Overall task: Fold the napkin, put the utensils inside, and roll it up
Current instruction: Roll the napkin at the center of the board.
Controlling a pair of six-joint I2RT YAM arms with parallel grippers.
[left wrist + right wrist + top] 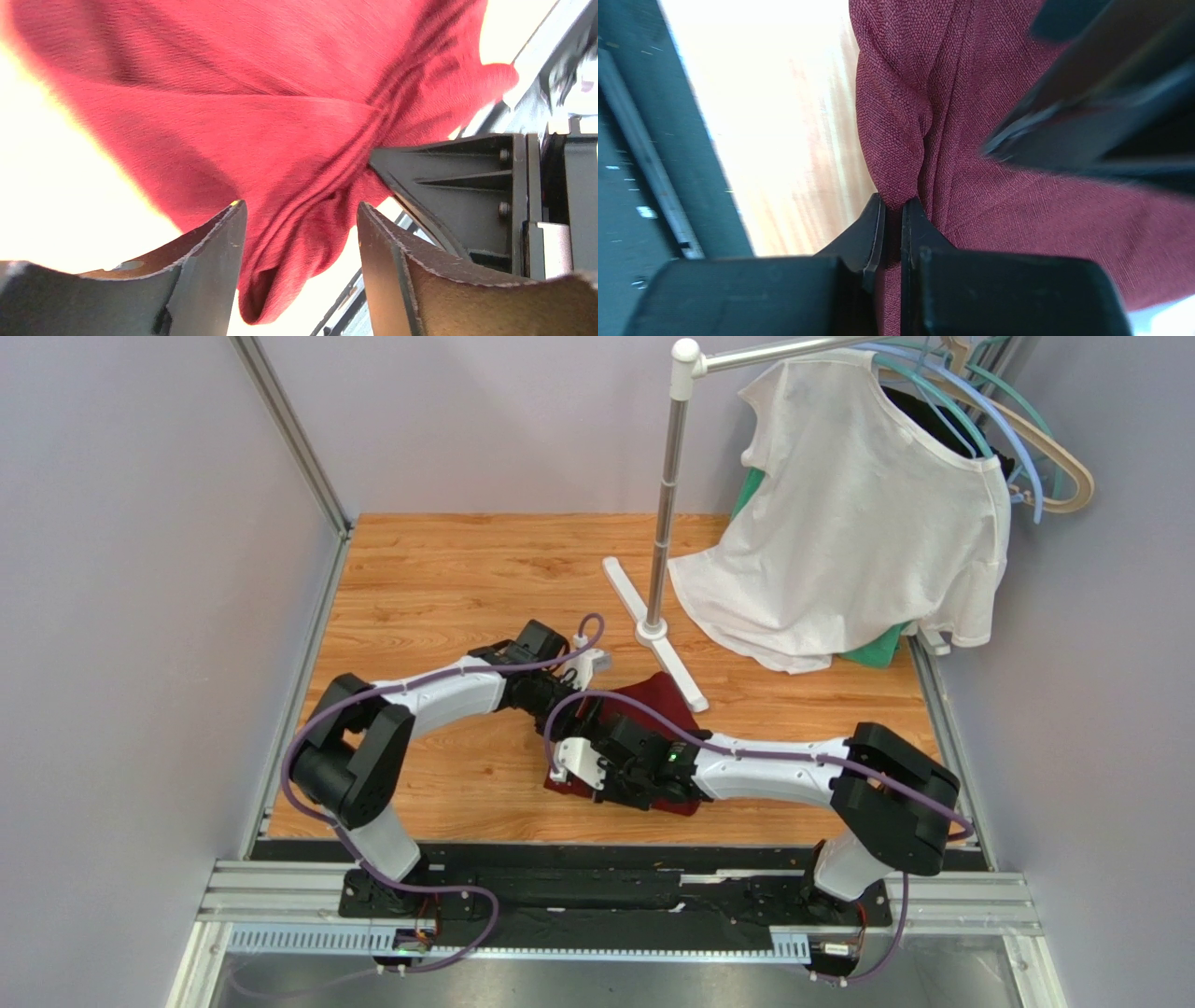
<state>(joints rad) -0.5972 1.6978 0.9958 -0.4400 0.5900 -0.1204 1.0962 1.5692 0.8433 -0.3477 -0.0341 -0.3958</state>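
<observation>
Folding step, judged from the cloth lying loose and bunched: napkin [662, 697] rests on the wooden table [421, 588] near its centre, at 6 o'clock from the stand foot [652, 630]; no utensils show in any view.

Right gripper [892, 203] works the napkin's 8 o'clock edge; its jaws are closed tight, with a raised pleat of maroon cloth pinched between the fingertips.

Left gripper [302, 210] sits at the napkin's 11 o'clock corner; its jaws stand well apart; a ridge of cloth runs between them, but neither finger appears to clamp it, so it holds nothing.

Procedure, as I would advise from where I stand: carry the pinched edge low and straight across the cloth; hold it taut so one flat layer lands on the other; steady the far corner with the free gripper; line up the edges before letting go, since a skewed fold will likely give a lopsided roll.
</observation>
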